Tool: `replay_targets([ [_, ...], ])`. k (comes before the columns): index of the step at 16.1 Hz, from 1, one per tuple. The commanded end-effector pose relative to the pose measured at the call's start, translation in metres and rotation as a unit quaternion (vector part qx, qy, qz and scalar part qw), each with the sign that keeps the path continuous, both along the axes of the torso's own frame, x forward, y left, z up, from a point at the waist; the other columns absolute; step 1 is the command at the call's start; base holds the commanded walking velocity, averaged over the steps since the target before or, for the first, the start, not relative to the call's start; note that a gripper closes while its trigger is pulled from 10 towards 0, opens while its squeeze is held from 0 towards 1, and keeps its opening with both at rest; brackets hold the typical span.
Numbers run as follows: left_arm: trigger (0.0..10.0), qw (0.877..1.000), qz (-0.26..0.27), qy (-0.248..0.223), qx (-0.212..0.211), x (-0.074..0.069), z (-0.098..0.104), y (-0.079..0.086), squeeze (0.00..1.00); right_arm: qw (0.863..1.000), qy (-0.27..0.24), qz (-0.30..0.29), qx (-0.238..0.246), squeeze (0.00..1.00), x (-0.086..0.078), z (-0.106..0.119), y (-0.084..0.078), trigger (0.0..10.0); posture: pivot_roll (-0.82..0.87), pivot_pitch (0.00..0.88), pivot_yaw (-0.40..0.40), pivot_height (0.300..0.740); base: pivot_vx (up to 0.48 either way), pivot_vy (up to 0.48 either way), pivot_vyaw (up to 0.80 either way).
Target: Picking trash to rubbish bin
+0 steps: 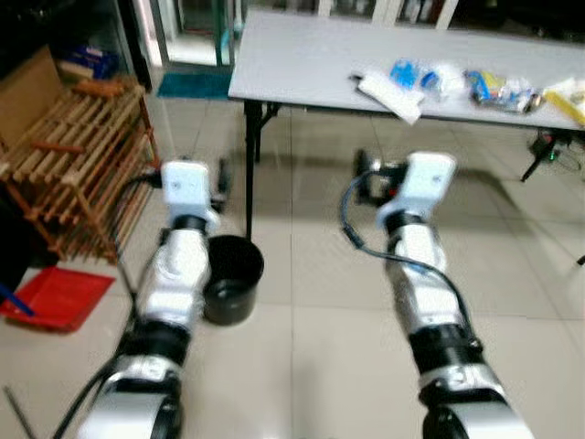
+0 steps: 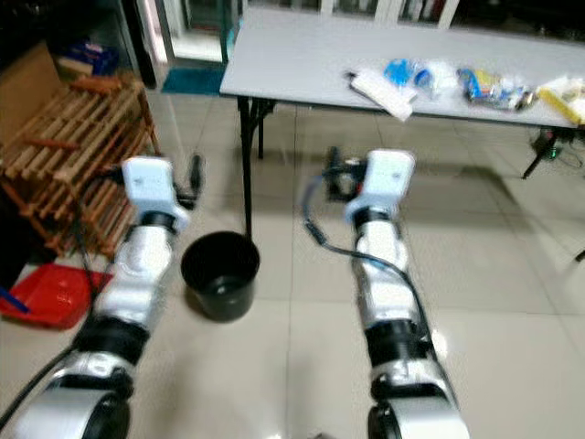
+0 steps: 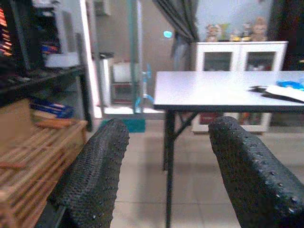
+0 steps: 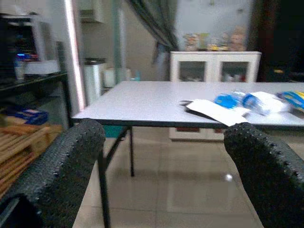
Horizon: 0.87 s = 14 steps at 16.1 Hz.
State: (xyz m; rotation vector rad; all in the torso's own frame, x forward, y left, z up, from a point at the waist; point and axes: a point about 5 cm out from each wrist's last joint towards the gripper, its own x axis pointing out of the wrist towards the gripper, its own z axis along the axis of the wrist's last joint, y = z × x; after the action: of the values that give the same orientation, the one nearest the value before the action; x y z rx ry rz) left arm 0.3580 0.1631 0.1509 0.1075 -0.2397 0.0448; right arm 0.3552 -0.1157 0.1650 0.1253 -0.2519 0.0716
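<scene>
On the bench (image 1: 302, 64), at the edge near you, trash (image 1: 457, 87) lies in a heap. Black bin (image 2: 220, 274) sits on floor beside bench leg. Left pincer (image 3: 166, 185) & right pincer (image 4: 161, 175) both open, empty, short of bench.

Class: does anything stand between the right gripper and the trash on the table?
Nothing visible does. The right gripper, fingers open, faces the crumpled wrappers and white paper lying on the grey folding table, with only open air and tiled floor before it.
</scene>
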Motion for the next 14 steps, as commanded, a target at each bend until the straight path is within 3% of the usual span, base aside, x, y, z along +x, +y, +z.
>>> replay_targets([
  [1,10.0,1.000,-0.016,0.000,-0.001,-0.0006,0.0012,-0.0110,0.00,1.000,-0.003,-0.009,0.000,0.00,-0.0007,0.0029,-0.0089,10.0,0.00,0.000,-0.069,0.740,0.000,-0.401,0.00],
  [13,10.0,1.000,-0.020,0.007,-0.001,-0.0013,0.0006,-0.0121,0.00,1.000,0.003,0.006,0.003,0.00,-0.0029,0.0042,-0.0040,10.0,0.01,0.000,-0.076,0.740,0.000,-0.448,0.00],
  [14,10.0,1.000,-0.021,0.005,-0.007,-0.0010,0.0019,-0.0125,0.00,1.000,0.005,0.007,0.002,0.00,-0.0030,0.0046,-0.0044,10.0,0.00,0.000,-0.076,0.740,0.000,0.000,0.00],
])
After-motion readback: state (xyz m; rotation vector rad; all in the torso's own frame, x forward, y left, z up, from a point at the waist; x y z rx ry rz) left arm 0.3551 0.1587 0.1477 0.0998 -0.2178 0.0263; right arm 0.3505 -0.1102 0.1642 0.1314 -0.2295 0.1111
